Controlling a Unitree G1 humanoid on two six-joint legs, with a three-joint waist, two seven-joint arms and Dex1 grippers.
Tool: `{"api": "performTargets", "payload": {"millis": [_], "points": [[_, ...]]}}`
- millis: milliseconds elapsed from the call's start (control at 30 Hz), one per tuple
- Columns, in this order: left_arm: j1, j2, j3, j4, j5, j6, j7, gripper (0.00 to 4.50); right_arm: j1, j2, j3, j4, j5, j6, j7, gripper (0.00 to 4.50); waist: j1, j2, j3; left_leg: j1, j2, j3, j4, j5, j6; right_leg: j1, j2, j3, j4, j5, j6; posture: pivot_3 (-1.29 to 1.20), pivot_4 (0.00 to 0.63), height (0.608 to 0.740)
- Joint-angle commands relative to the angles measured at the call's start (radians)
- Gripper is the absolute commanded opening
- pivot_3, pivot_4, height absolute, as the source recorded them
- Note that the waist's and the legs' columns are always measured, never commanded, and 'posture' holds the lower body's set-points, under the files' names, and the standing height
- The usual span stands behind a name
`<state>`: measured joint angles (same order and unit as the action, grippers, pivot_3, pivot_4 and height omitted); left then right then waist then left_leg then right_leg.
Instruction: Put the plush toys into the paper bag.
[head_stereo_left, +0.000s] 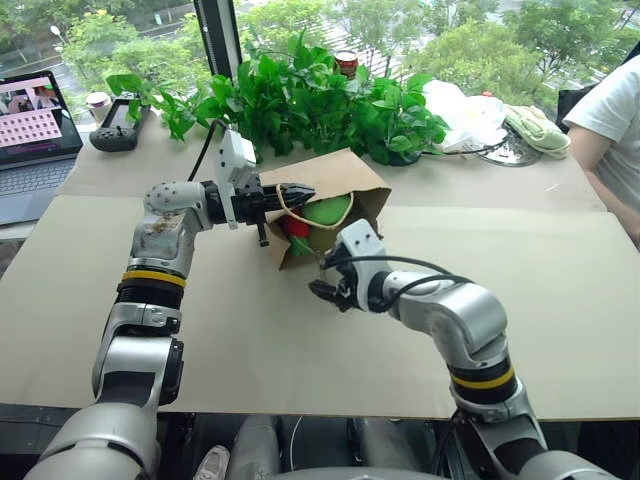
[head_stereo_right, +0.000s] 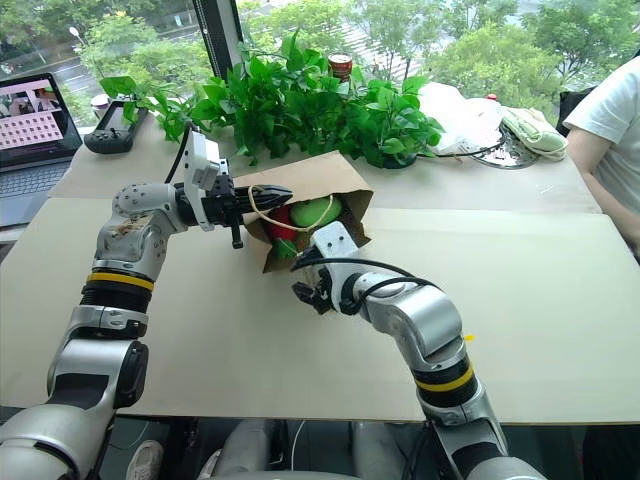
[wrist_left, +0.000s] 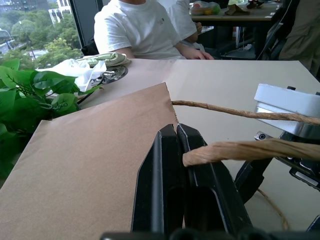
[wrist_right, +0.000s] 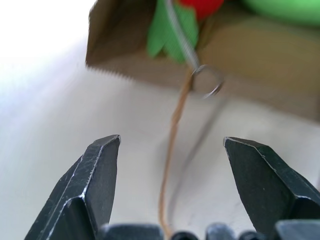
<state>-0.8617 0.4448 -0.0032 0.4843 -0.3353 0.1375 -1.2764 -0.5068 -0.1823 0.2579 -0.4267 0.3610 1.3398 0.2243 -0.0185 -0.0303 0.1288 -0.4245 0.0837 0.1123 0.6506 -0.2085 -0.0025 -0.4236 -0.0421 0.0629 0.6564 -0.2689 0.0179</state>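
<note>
Paper bag (head_stereo_left: 335, 205) lies on its side on the tan table cover (head_stereo_left: 560, 300), mouth turned toward the robot, just in front of the leafy plants (head_stereo_left: 310, 100).

Both plush toys sit inside the mouth: round light-green toy (head_stereo_left: 328, 211) toward the upper right of the opening, red toy (head_stereo_left: 295, 228) lower left, its green tip (wrist_right: 170, 27) poking out at the bag's serrated lip. A small metal ring (wrist_right: 206, 81) hangs below that tip, possibly fixed to the toy; the wrist view is too blurred to be sure.

Left gripper (head_stereo_left: 298, 190) points level across the bag's upper edge, fingers (wrist_left: 167, 175) pressed together, clamped on the twine handle (wrist_left: 235, 150). The handle runs out sideways between the finger pads; a second strand of twine (wrist_left: 240, 113) stretches above it. The brown bag wall lies just beside the fingers.

Right gripper (head_stereo_left: 325, 290) hangs low over the table, just in front of the bag mouth and apart from it, aimed down and toward the opening. Jaws wide, nothing between them. A loose loop of twine (wrist_right: 172, 140) lies on the table under the gap between its fingers (wrist_right: 97, 175).

Beyond the plants: white plastic bag (head_stereo_left: 462, 115), a can (head_stereo_left: 346, 62). Far left: laptop (head_stereo_left: 35, 140), black handheld controller (head_stereo_left: 122, 125). A person in a white T-shirt (head_stereo_left: 610, 110) sits at the right edge
</note>
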Motion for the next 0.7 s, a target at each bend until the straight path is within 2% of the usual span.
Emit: {"api": "performTargets", "payload": {"millis": [33,167,267,400,533,700], "points": [[-0.026,0.008,0.009,-0.020,-0.005,-0.009,0.002,0.00,0.010,-0.003,0.025,-0.001,-0.020,-0.043,-0.004,3.47,0.000,0.000,0.000,0.000,0.000,0.000,0.000,0.000,0.000,0.000,0.000,0.000,0.000,0.000,0.000,0.00,0.150,0.708],[-0.026,0.009,0.008,-0.020,-0.005,-0.008,0.002,0.00,0.020,-0.005,0.040,0.016,-0.034,-0.067,-0.004,2.42,0.000,0.000,0.000,0.000,0.000,0.000,0.000,0.000,0.000,0.000,0.000,0.000,-0.001,0.000,0.000,0.00,0.150,0.708],[-0.026,0.009,0.008,-0.020,-0.004,-0.008,0.002,0.00,0.020,-0.006,0.042,0.022,-0.040,-0.079,-0.001,1.27,0.000,0.000,0.000,0.000,0.000,0.000,0.000,0.000,0.000,0.000,0.000,0.000,0.000,0.000,0.000,0.00,0.150,0.708],[-0.028,0.009,0.008,-0.017,-0.004,-0.009,0.001,0.00,0.019,-0.007,0.042,0.026,-0.045,-0.089,0.000,0.04,0.000,0.000,0.000,0.000,0.000,0.000,0.000,0.000,0.000,0.000,0.000,0.000,0.000,0.000,0.000,0.00,0.150,0.708],[-0.030,0.006,0.008,-0.014,-0.004,-0.011,0.001,0.00,0.016,-0.012,0.028,0.020,-0.045,-0.100,0.007,0.04,0.001,0.000,0.000,0.000,0.000,0.000,0.000,0.000,0.000,0.000,0.000,0.000,0.000,0.000,0.000,0.00,0.150,0.708],[-0.024,-0.014,0.009,-0.028,-0.018,0.003,0.010,0.00,0.010,-0.041,-0.060,-0.040,-0.025,-0.124,0.034,0.04,0.001,0.000,0.000,0.000,0.000,0.000,0.000,0.000,0.000,0.000,0.000,0.000,-0.001,0.000,0.000,0.00,0.150,0.708]]}}
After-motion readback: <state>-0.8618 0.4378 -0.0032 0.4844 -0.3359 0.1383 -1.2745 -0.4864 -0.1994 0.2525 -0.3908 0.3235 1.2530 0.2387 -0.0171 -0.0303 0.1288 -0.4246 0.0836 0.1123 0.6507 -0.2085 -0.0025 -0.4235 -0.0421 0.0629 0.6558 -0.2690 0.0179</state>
